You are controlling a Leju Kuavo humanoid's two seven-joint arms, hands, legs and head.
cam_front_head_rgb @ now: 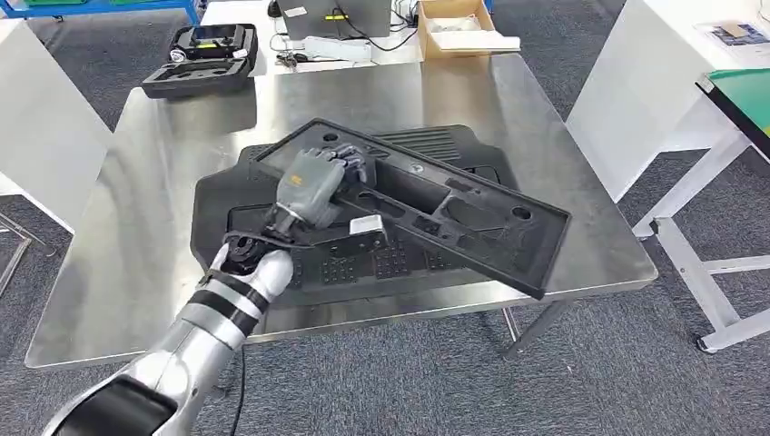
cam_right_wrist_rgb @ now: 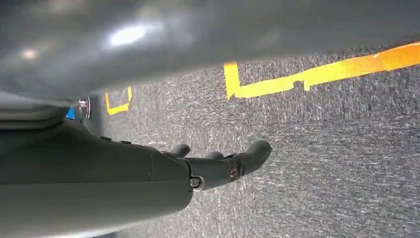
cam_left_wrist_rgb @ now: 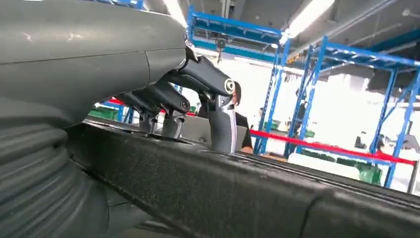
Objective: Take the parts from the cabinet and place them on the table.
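A workshop floor of grey carpet surrounded a square stainless steel table (cam_front_head_rgb: pixel 136 236), with white benches at the sides and a cardboard box (cam_front_head_rgb: pixel 454 23) and an open black case (cam_front_head_rgb: pixel 202 56) on surfaces beyond its far edge. In the left wrist view, blue racking and a person in dark clothing stood in the bright background.

On the table lay a large black moulded part (cam_front_head_rgb: pixel 236 204), flat and broad. Across it rested a second, long black panel (cam_front_head_rgb: pixel 454 213), its long axis running diagonally from the far left toward the near right of the table, where one corner reached close to the rim. It seemed to lie tilted on the lower part rather than flat.

The robot's left hand (cam_front_head_rgb: pixel 313 186) sat at the panel's left end, fingers (cam_left_wrist_rgb: pixel 220 124) curled over its upper rim and the grey thumb below, so it grasped the panel. The bulk of the panel stretched away to the right of that hand.

The right hand (cam_right_wrist_rgb: pixel 218 166) hung low over the carpet near yellow floor tape (cam_right_wrist_rgb: pixel 307 77), released, fingers loosely apart and holding nothing.

The panel was still being held and repositioned, and the overhanging right corner might slide.
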